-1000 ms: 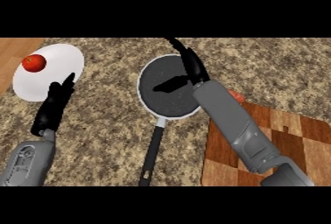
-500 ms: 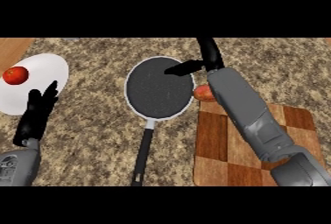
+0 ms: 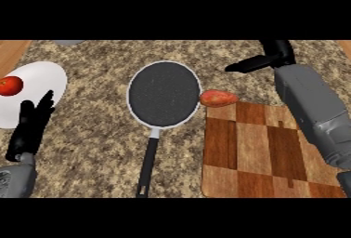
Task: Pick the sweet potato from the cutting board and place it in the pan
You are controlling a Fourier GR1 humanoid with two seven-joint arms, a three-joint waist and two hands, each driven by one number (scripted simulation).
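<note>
The sweet potato [image 3: 218, 97] lies on the far left corner of the cutting board [image 3: 254, 153], reddish-orange and tipped a little, with its left end hanging off the board's edge toward the pan [image 3: 165, 93]. It sits just beside the pan's right rim, close enough that it is hard to say whether the two touch, and it is outside the pan. The pan is dark inside with a pale rim, and its long dark handle [image 3: 147, 162] runs toward the near edge of the speckled stone surface [image 3: 96, 125]. The board is a chequer of light and dark wood and fills the near right part of the view. The right hand [image 3: 269, 56] is at the far right, above and apart from the sweet potato. It holds nothing; one digit reaches out straight to the left, what shows of it is uncurled, and its grey forearm [image 3: 312, 111] crosses over the board. The left hand [image 3: 31, 125] rests at the left edge, open with fingers straight and pointing away, its tips over the near rim of a white plate [image 3: 41, 79]. A red tomato [image 3: 9, 86] sits on the plate's left side.
</note>
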